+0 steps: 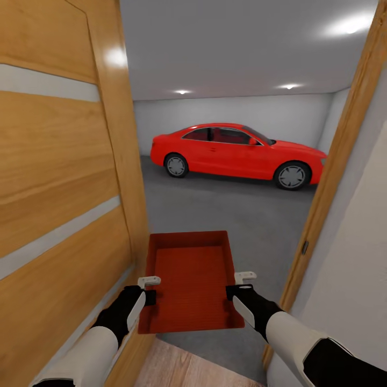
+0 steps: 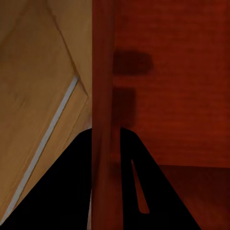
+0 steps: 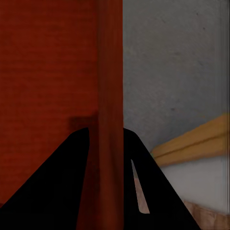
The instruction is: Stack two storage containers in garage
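Grey garage floor (image 1: 226,215), red car (image 1: 236,156) parked on it

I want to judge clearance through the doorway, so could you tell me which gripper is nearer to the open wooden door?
Left. The left gripper clamps the container's wall right beside the wooden door; the right gripper holds the opposite wall, farther away.

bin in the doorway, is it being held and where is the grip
Yes. Both grippers hold the bin: the left gripper pinches its left side wall, the right gripper its right side wall, near the end closest to the robot.
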Available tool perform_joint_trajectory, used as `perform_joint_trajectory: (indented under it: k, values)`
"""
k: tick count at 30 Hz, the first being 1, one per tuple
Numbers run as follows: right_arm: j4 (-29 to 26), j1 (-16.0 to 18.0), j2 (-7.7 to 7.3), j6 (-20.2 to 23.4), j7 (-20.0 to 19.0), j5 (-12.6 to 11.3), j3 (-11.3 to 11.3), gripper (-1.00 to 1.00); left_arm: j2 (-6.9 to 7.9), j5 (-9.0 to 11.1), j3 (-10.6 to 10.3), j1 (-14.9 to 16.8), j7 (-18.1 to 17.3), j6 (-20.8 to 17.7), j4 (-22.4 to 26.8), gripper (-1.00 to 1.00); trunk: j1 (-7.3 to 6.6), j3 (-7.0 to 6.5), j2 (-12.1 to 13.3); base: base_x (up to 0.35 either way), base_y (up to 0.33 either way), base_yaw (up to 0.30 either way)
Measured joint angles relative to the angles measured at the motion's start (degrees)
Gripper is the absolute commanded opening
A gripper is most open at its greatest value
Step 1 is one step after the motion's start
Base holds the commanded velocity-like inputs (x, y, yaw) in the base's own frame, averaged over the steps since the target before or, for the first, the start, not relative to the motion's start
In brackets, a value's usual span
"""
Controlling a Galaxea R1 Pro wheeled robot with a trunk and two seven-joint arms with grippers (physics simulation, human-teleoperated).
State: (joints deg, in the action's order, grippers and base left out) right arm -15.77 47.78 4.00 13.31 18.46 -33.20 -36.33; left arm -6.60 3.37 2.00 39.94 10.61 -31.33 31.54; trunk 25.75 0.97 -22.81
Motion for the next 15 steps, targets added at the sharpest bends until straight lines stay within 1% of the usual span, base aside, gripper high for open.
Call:
perform_joint_trajectory:
  k: [3,5,9,15]
  values:
    - [0.01,0.00,0.01,-0.01,0.02,-0.01,-0.01,-1.00,0.01,0.00,0.00,0.00,0.00,0.00,0.00,-1.00,0.00,0.00,0.00,0.001,0.001,-0.207]
    - [0.01,0.01,0.01,0.01,-0.01,0.01,0.00,-1.00,0.00,-0.02,0.02,-0.01,0.00,-0.02,0.02,-1.00,0.00,0.00,0.00,0.000,0.000,-0.077]
    - [0.02,0.01,0.00,0.01,-0.06,0.05,0.03,-1.00,-0.01,-0.02,0.03,-0.01,0.01,-0.03,0.02,-1.00,0.00,0.00,0.00,0.039,0.030,-0.014]
    - [0.03,0.00,0.02,-0.01,-0.01,-0.01,0.00,-1.00,0.00,0.01,0.02,-0.01,0.02,-0.03,0.03,-1.00,-0.02,0.00,0.00,0.153,0.155,-0.001]
